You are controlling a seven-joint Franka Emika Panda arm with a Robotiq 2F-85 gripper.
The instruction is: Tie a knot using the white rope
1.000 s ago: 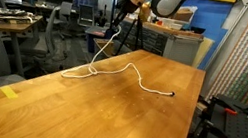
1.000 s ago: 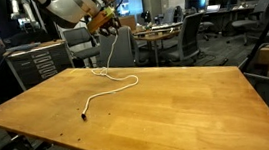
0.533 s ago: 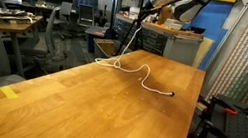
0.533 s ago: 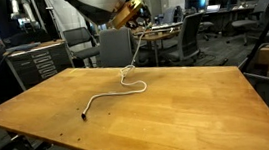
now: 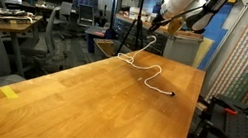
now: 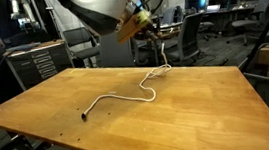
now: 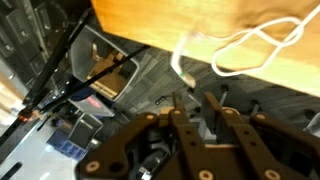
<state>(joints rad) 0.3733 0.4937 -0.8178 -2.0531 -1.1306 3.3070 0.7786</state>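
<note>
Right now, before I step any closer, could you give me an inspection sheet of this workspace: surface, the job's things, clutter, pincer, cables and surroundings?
Surface: wooden table, bare wood.
Job's things: white rope lies curved on the table, with its black tip toward the near edge. The other end makes a loose loop and rises toward the pincer. No tight knot seen.
Clutter: one yellow tag near a corner.
Pincer: pincer hangs above the table's far edge. Whether it grips the rope cannot be told.
Cables: black cables loop along the arm near the wrist.
Surroundings: office chairs, desks and a drawer cabinet beyond the table.
</note>
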